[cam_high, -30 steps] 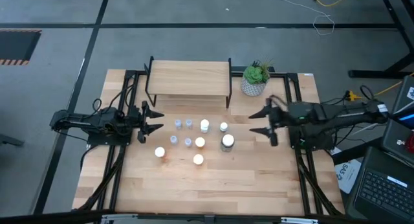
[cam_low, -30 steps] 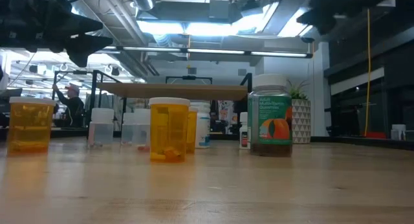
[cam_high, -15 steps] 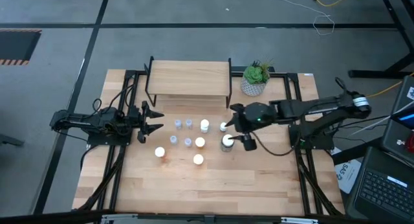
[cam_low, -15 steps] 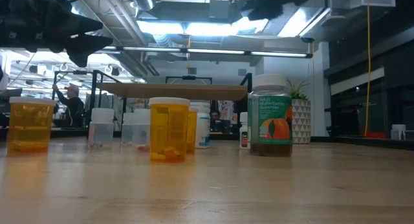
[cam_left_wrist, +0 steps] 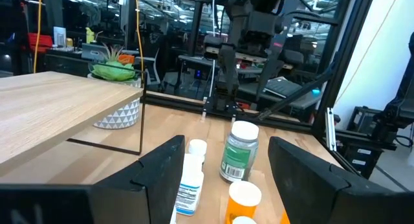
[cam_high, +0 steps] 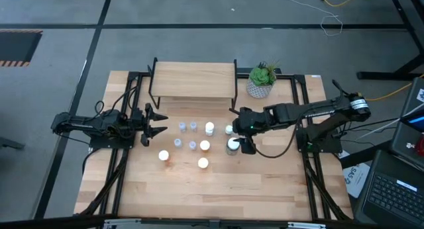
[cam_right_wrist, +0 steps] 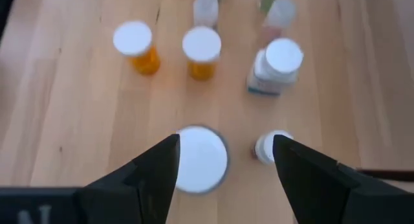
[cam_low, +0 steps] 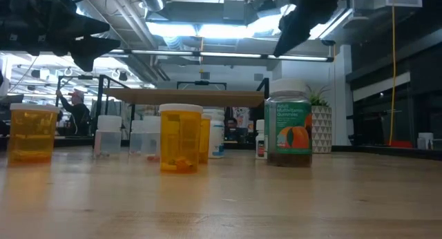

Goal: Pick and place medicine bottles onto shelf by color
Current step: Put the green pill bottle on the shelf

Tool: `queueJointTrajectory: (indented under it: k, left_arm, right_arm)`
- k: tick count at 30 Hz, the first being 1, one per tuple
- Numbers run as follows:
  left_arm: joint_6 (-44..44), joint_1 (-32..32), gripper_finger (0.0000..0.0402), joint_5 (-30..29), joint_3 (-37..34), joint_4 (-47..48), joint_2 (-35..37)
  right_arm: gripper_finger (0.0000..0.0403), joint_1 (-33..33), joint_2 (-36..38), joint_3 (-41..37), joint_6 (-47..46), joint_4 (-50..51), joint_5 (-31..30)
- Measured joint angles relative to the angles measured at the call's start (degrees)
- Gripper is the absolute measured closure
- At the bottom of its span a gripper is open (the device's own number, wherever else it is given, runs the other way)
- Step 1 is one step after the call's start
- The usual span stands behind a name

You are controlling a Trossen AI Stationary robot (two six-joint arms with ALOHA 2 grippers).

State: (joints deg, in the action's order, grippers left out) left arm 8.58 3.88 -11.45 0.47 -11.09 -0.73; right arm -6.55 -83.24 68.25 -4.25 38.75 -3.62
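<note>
At centre frame the right gripper (cam_high: 242, 131) hovers above the dark bottle (cam_high: 233, 145), fingers spread. Risk: a descent off-centre would topple it into the small white bottle (cam_right_wrist: 270, 146) beside. Farther back, the shelf (cam_high: 193, 78) stands bare. The left gripper (cam_high: 156, 123) waits mid-left, fingers parted.

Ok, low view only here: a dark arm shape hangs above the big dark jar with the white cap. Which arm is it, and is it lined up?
Observer: Right arm. In the high view the right gripper hovers by the large dark white-capped bottle, jaws open.
Operator: Cap centred between the fingers?
Observer: No. The right wrist view shows it nearer one finger, with a small white bottle beside the other finger.
Operator: Left arm?
Observer: The left gripper waits over the left side of the wooden table, open and empty.
</note>
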Motion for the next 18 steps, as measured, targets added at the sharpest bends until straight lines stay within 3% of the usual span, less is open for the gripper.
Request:
queueJointTrajectory:
  k: [18]
  left_arm:
    - [0.0,0.0,0.0182,0.0,0.0,0.0,0.0]
  right_arm:
    - [0.0155,-0.9,-2.0,0.1,-2.9,0.1,2.2]
